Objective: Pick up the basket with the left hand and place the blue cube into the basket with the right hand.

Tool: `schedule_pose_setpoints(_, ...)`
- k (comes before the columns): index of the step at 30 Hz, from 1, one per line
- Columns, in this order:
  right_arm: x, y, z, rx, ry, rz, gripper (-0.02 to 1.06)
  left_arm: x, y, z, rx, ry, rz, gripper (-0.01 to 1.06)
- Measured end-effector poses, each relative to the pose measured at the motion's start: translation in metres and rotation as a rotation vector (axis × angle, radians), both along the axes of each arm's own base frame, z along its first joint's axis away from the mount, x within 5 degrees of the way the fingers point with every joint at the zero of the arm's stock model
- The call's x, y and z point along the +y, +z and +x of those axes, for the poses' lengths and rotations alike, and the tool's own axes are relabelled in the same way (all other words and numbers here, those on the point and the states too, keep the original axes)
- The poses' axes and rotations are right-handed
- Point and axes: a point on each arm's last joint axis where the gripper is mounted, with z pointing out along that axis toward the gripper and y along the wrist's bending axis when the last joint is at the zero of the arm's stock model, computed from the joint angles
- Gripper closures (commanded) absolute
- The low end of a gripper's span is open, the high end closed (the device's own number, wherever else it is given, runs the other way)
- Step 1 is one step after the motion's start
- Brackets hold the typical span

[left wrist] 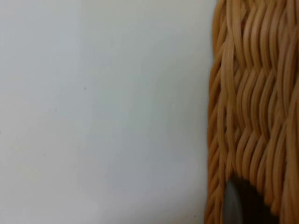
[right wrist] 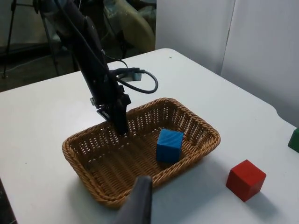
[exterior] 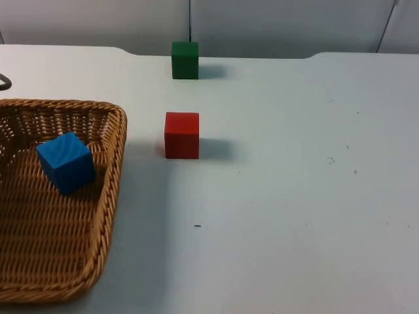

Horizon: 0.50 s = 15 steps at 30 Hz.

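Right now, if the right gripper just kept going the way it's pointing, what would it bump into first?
Probably the basket: its near rim lies right ahead of the right gripper's fingertip, with the blue cube inside beyond. Depth is hard to judge, so it might reach the table short of the rim.

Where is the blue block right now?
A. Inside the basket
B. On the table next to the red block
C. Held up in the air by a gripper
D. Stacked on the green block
A. The blue cube lies on the woven floor of the basket, while the left gripper is at the basket's far rim and the red cube sits apart on the table.
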Motion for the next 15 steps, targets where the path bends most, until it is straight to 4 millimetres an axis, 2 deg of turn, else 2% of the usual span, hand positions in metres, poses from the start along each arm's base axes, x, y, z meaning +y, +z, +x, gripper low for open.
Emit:
schedule_pose_setpoints(1, 0.000, 0.000, 0.000, 0.000, 0.000, 0.000, 0.17, 0.000, 0.000, 0.000, 0.000, 0.000, 0.000, 0.75)
schedule_pose_setpoints(2, 0.000, 0.000, 0.000, 0.000, 0.000, 0.000, 0.17, 0.000, 0.000, 0.000, -0.002, -0.003, 0.001, 0.75)
schedule_pose_setpoints(6, 0.000, 0.000, 0.000, 0.002, 0.000, -0.003, 0.17, 0.000, 0.000, 0.000, -0.003, -0.010, 0.001, 0.32)
schedule_pose_setpoints(7, 0.000, -0.001, 0.000, 0.005, 0.000, -0.007, 0.17, 0.000, 0.000, 0.000, -0.003, -0.010, 0.001, 0.32)
schedule_pose_setpoints(8, 0.000, -0.001, 0.000, 0.006, 0.000, -0.007, 0.17, 0.000, 0.000, 0.000, -0.004, -0.011, 0.002, 0.24)
schedule_pose_setpoints(9, 0.000, -0.001, 0.000, 0.007, 0.000, -0.009, 0.17, 0.000, 0.001, 0.001, -0.007, -0.018, 0.002, 0.20)
schedule_pose_setpoints(15, 0.000, -0.001, 0.000, 0.009, 0.000, -0.012, 0.17, 0.004, 0.016, 0.015, -0.010, -0.015, -0.017, 0.20)
